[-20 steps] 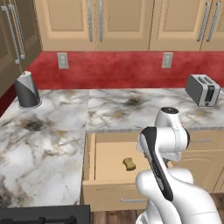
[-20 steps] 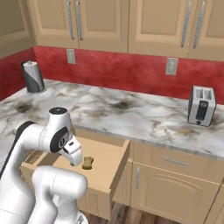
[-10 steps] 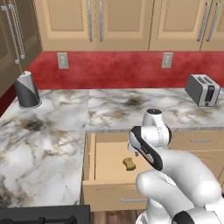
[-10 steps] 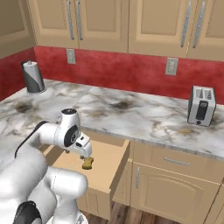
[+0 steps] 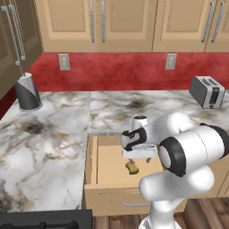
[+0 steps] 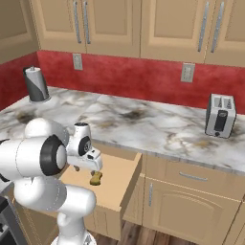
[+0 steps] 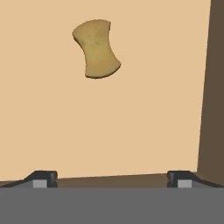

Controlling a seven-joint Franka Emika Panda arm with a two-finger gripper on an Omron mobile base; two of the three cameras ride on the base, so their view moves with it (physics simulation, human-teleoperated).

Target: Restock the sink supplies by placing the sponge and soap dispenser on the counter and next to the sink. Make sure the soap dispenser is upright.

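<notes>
The sponge [image 5: 132, 167] [image 6: 96, 178] [image 7: 96, 48], a small yellowish-tan block with pinched sides, lies flat on the floor of an open wooden drawer [image 5: 92, 160] [image 6: 130, 181] below the marble counter [image 5: 44, 147] [image 6: 153, 124]. My gripper [image 5: 135, 157] [image 6: 92, 168] [image 7: 111, 179] hangs just above the drawer and points down into it. It is open, with nothing between the fingertips [image 7: 43, 177]. In the hand view the sponge sits ahead of the fingertips and a little to the left, apart from them. The soap dispenser and the sink are out of view.
A silver toaster [image 5: 206, 91] [image 6: 219, 115] stands at the right end of the counter. A dark and white cylinder [image 5: 27, 91] [image 6: 36, 84] stands at the back left. The drawer's dark side wall [image 7: 212, 87] runs close along the gripper's right.
The arm has folded down and forward, keeping the hand low over the open drawer, close above the sponge. The jaws have stayed open.
</notes>
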